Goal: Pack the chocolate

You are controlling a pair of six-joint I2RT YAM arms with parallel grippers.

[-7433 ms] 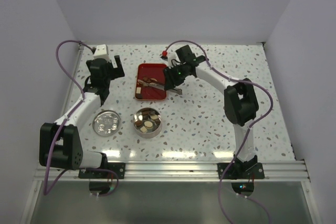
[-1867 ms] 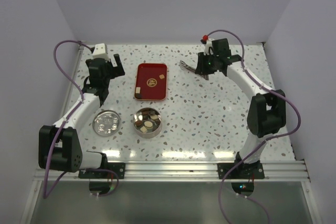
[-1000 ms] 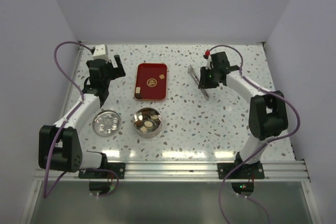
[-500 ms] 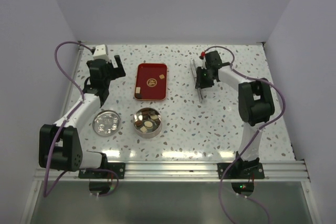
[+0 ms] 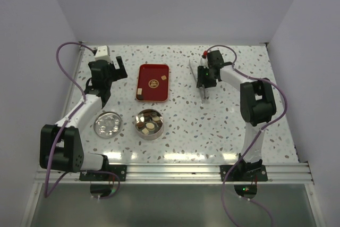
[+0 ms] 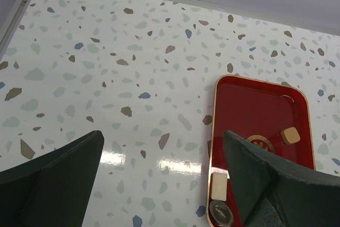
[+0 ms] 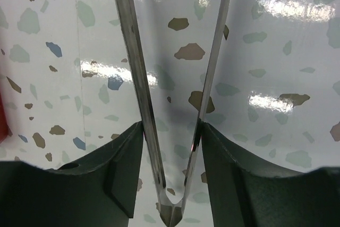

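The chocolate (image 6: 290, 135) on the red tray (image 6: 249, 104), lower left, looks light, smooth and brittle: pinch its sides. The left gripper (image 6: 162, 147) has jaws wide and empty; the right gripper (image 7: 171, 128) jaws clasp the tongs (image 7: 133, 62).

Your white speckled table (image 5: 212, 126) carries a red tray (image 5: 151, 73) at 11 o'clock, an open round tin (image 5: 149, 134) at 7 and a round silver lid (image 5: 107, 125) at 8. Metal tongs (image 7: 133, 67) sit at 1; whether they touch the surface is unclear.
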